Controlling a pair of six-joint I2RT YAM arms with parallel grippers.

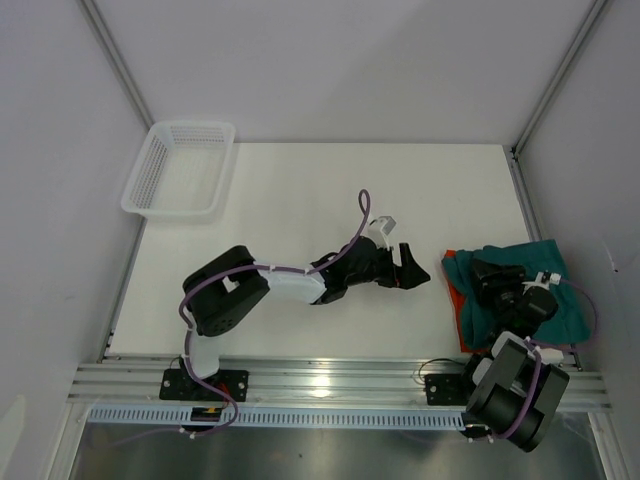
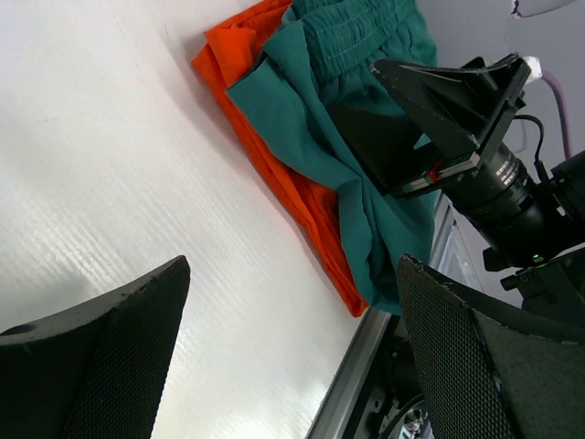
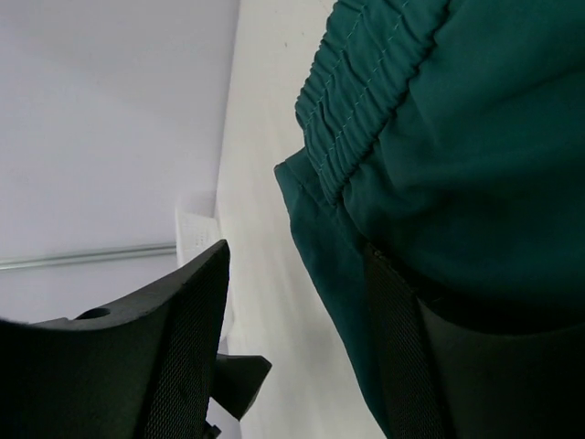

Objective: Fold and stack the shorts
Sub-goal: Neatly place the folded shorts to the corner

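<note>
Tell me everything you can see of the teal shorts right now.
The teal shorts are soft, matte fabric with a gathered, stitched elastic waistband. They lie loosely folded and wrinkled on the orange shorts at the table's near right corner, orange showing along their left side. The right gripper stands over them, jaws apart, one finger against the fabric.

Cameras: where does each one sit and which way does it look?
Top external: above and behind, looking down on the white table; left arm and right arm show.
Left wrist: low over the table, facing the teal green fabric shorts atop the orange-red fabric shorts; own fingers below.
Right wrist: against the teal shorts; own fingers below.
Shared: teal shorts, all three.
</note>
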